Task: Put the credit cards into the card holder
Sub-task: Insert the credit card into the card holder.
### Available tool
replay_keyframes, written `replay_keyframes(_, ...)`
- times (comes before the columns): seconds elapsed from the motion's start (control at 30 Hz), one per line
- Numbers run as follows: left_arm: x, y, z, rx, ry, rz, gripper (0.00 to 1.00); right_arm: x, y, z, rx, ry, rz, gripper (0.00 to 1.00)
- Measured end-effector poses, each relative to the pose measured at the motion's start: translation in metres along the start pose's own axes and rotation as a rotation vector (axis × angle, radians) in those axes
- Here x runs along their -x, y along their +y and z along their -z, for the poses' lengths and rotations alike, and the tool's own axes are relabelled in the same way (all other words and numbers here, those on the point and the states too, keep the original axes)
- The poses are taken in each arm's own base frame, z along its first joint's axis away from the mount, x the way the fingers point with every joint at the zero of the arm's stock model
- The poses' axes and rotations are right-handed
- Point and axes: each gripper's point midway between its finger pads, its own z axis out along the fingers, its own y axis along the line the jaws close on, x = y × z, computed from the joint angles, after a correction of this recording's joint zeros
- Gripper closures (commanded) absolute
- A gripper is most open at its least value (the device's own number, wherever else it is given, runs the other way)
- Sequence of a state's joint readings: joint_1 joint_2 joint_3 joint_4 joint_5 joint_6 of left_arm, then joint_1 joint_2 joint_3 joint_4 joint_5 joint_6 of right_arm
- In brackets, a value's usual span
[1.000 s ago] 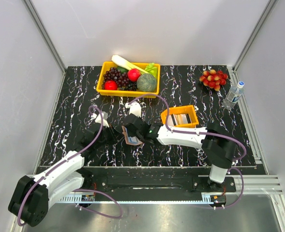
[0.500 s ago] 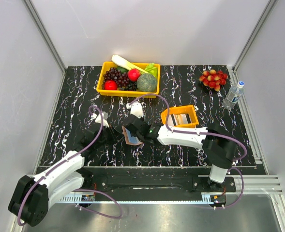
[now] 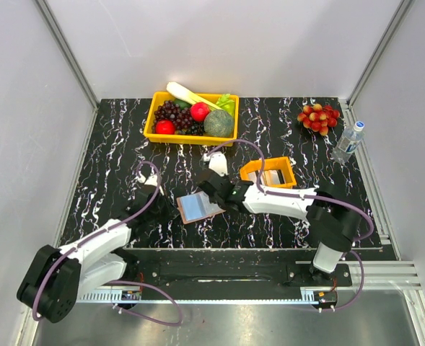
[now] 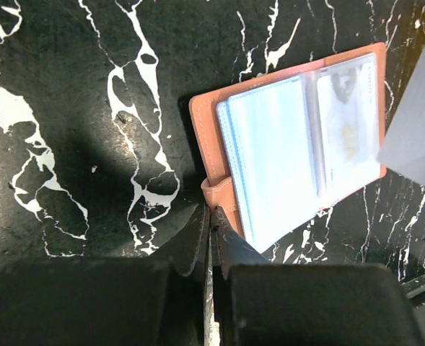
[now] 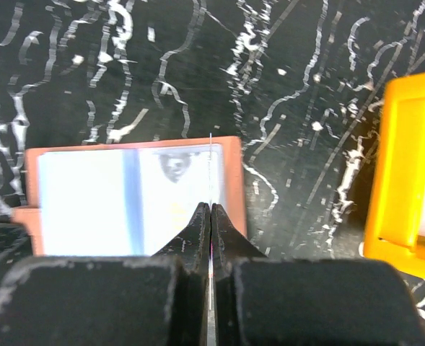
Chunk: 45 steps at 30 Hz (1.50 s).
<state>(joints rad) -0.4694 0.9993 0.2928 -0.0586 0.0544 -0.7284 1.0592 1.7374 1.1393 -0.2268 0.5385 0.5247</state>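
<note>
Right gripper (image 5: 211, 210) is clamped on a credit card (image 4: 414, 108), edge-on over the open card holder (image 5: 133, 191). Left gripper (image 4: 211, 216) pinches its snap tab (image 4: 219, 193). If that pinch slips, the holder probably scoots and the card misses the slot.

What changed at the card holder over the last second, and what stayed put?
The card holder went from tilted up between the grippers to lying open, pale slots up. The right gripper shifted right, shut on a grey card above it; the left gripper is shut on the snap tab. Orange tray and fruit bin have not moved.
</note>
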Motion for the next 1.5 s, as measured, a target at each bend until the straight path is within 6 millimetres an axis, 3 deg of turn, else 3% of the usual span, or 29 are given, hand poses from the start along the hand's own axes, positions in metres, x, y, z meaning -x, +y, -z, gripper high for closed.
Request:
replay_keyframes(0.1, -0.002, 0.005, -0.001, 0.026, 0.01, -0.006, 1.0, -0.009, -0.019, -0.004, -0.032, 0.03, -0.006, 1.0)
replay_keyframes(0.2, -0.002, 0.008, -0.003, 0.042, 0.016, -0.019, 1.0, -0.012, -0.025, -0.002, -0.012, 0.053, -0.021, 1.0)
replay_keyframes(0.43, 0.004, 0.011, -0.01, 0.083, 0.02, -0.055, 1.0, 0.002, 0.0, 0.018, 0.266, 0.066, -0.14, 1.0)
replay_keyframes(0.73, 0.011, 0.009, -0.018, 0.111, 0.035, -0.072, 1.0, -0.006, 0.013, 0.008, 0.488, 0.154, -0.3, 1.0)
replay_keyframes(1.2, 0.013, 0.009, -0.021, 0.119, 0.039, -0.071, 1.0, -0.046, 0.012, -0.014, 0.489, 0.249, -0.522, 1.0)
replay_keyframes(1.5, 0.013, 0.009, -0.021, 0.119, 0.04, -0.071, 1.0, -0.043, 0.009, -0.024, 0.5, 0.23, -0.617, 1.0)
